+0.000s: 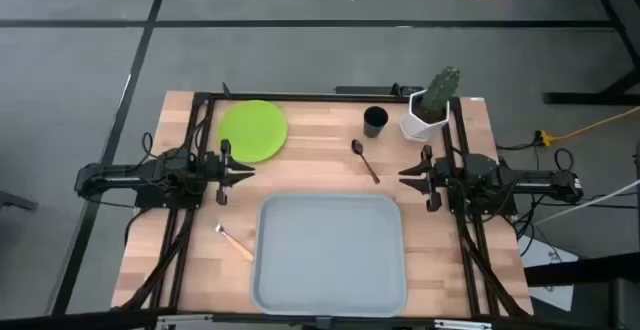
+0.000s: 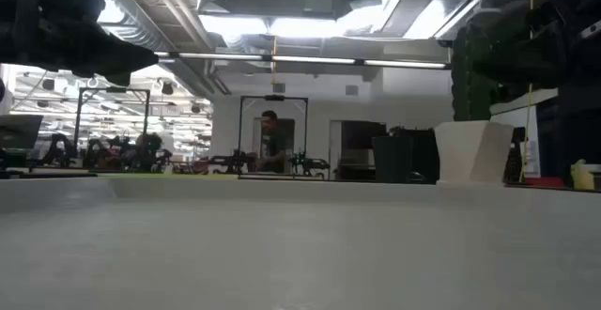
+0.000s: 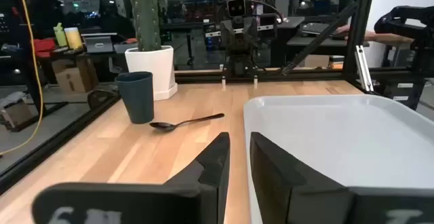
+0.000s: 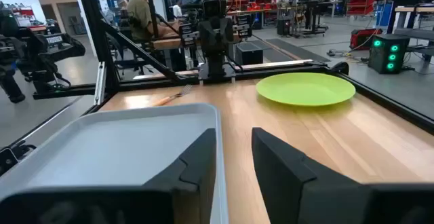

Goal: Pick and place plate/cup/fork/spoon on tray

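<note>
On a wooden table (image 1: 320, 170) seen from above, two robot arms wait at opposite edges, and five task items lie between them, one of each. At far left, the left gripper (image 1: 243, 173) hovers at the table's left side, its fingers parted by a narrow gap and holding nothing. Just beyond it lies the single lime-green plate (image 1: 253, 130), flat on the wood near the far edge. Toward the near left corner rests the one fork (image 1: 234, 241), orange handle angled toward the tray (image 1: 330, 255), which fills the near centre and carries nothing. Further right, the one dark spoon (image 1: 364, 160) lies between tray and the one black cup (image 1: 375, 121), standing upright. Beside the cup stands a white pot with a cactus (image 1: 432, 105). At far right, the right gripper (image 1: 407, 175) mirrors the left, slightly open and empty.
</note>
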